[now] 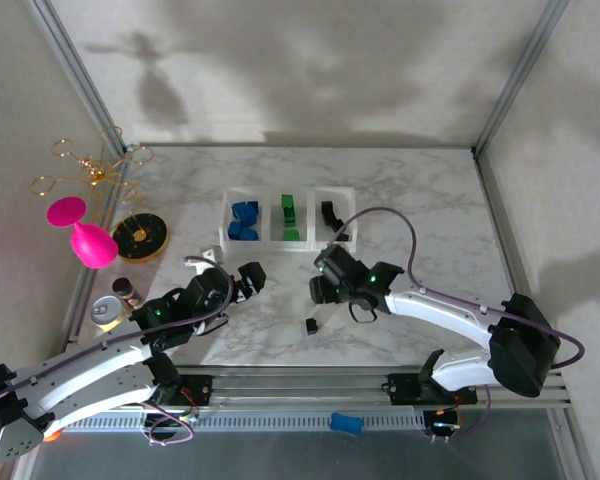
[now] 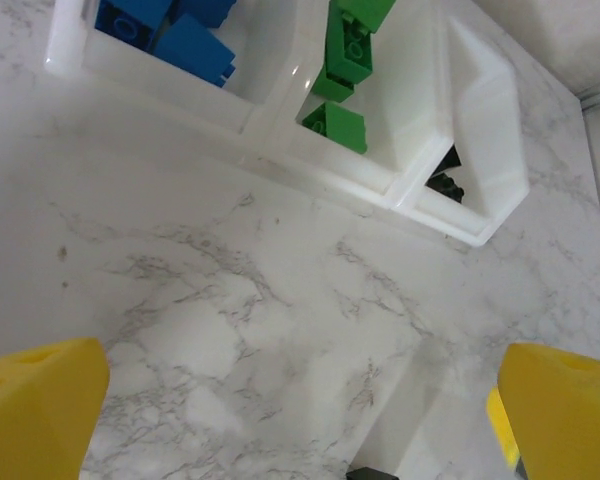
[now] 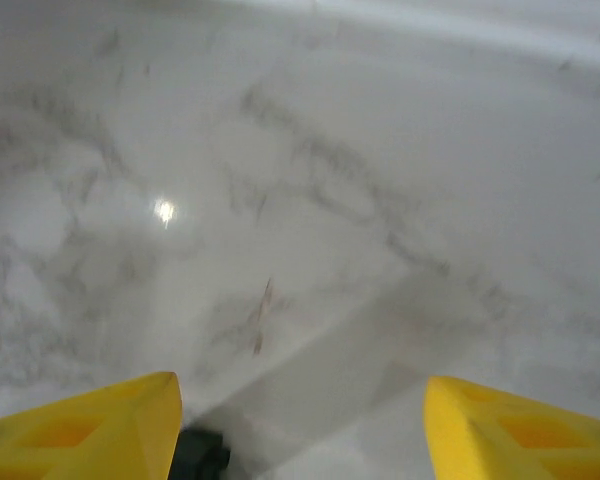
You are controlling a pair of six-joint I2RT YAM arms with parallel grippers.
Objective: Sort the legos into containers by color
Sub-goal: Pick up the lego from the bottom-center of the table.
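Nearest, one black lego (image 1: 311, 325) lies loose on the worktop (image 1: 430, 230), unsorted. Next, the left tool (image 1: 250, 283) is spread wide and empty. The right tool (image 1: 318, 290) is parted with nothing between its fingers. Farthest, containers (image 1: 268, 200): blue legos (image 1: 244, 220) left, green legos (image 1: 289, 214) middle, black legos (image 1: 329, 213) right. We judge sorting nearly finished, one brick to go. We cannot identify the dark scrap (image 3: 200, 458) cut off beside a right finger.

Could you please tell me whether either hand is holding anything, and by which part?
Nothing is held. Both the left hand and the right hand are open, and a black lego lies loose on the table.
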